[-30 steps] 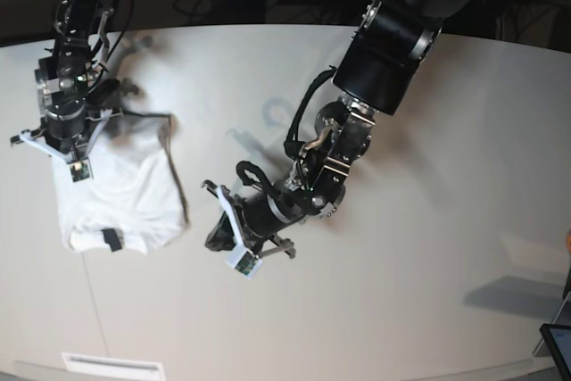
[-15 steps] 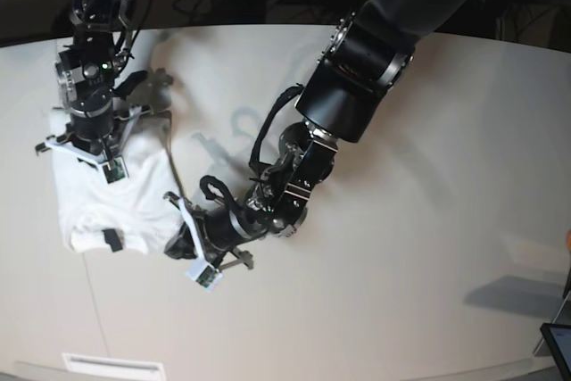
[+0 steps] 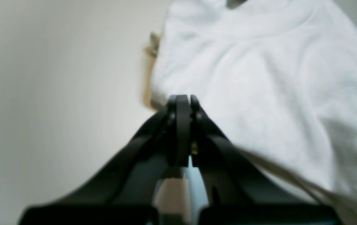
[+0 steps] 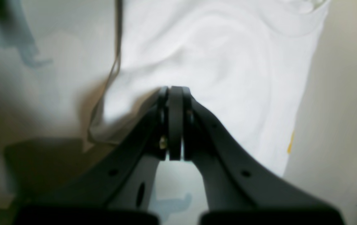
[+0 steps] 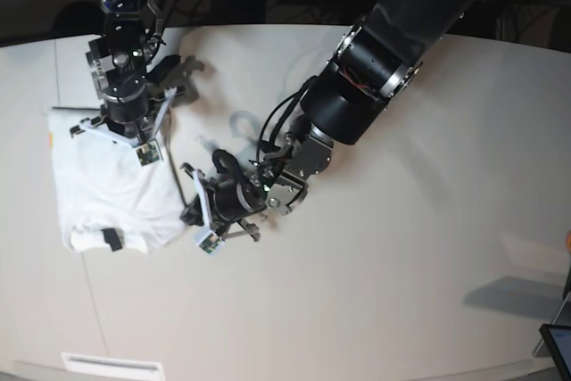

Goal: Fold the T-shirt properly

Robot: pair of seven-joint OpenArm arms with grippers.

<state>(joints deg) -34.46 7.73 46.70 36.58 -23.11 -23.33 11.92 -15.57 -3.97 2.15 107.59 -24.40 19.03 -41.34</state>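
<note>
We have the T-shirt (image 5: 111, 192) lying plain white side up as a compact, roughly rectangular bundle on the table (image 5: 401, 265), its small black neck tag (image 5: 111, 239) at the near edge. It looks mostly folded, so we judge the step in hand to be tidying or pressing the last fold rather than starting a new one.

Our left gripper (image 3: 181, 101) is clenched, jaws pressed together with nothing visible between them. The shirt's side edge sits just ahead of and to the right of its tips; bare table lies to its left. From the base view it sits low at the shirt's edge, though we cannot tell whether it touches the cloth.

Our right gripper (image 4: 173, 92) is likewise clenched and empty as far as we can see. White cloth spreads directly beyond its tips and off to its right, with a raised, shadowed hem to its left. A small yellow fleck of print (image 4: 290, 142) peeks out at the cloth's edge to its right.

Next, we judge that the closed tips should smooth the wrinkled top layer and square the lifted hem, pressing lightly so the stacked layers do not slide apart.
</note>
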